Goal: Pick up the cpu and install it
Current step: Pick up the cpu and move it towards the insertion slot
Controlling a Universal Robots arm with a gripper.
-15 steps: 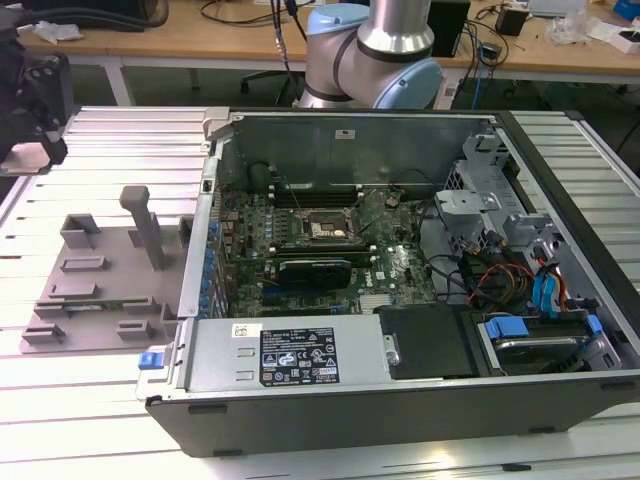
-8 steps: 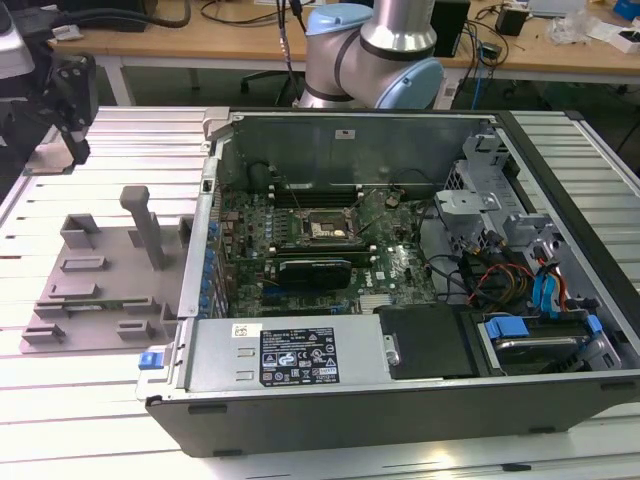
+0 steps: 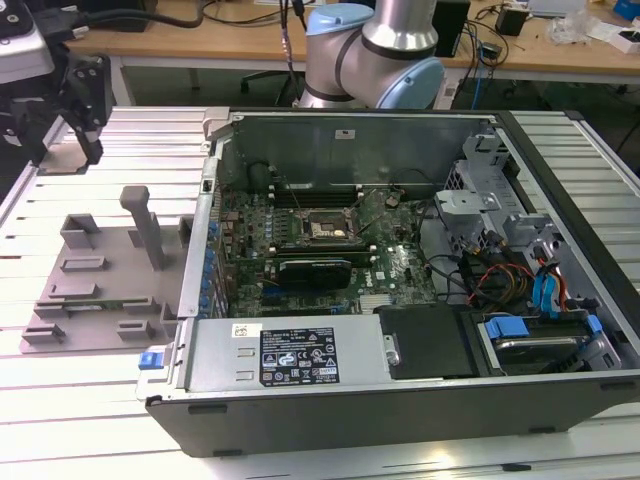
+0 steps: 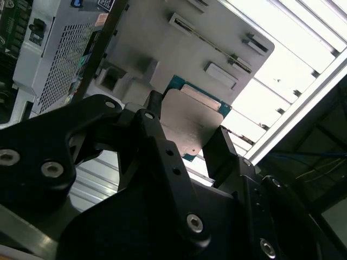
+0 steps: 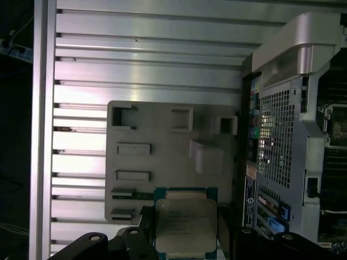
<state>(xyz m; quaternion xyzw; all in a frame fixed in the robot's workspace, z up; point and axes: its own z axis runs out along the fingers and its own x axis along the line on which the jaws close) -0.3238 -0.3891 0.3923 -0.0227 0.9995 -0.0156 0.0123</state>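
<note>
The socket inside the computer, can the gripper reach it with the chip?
Probably yes. The case lies open on top, and nothing covers the socket. The gripper holds the cpu by the grey tray.

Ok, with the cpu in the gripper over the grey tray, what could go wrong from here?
1. The gripper seems to pinch the cpu only by two opposite edges; a slip could drop it onto the fixture tray below.
2. The socket sits deep inside the computer case, near loose cables; the gripper could clip something going in.
3. A tilted chip might seat badly in the socket.
</note>
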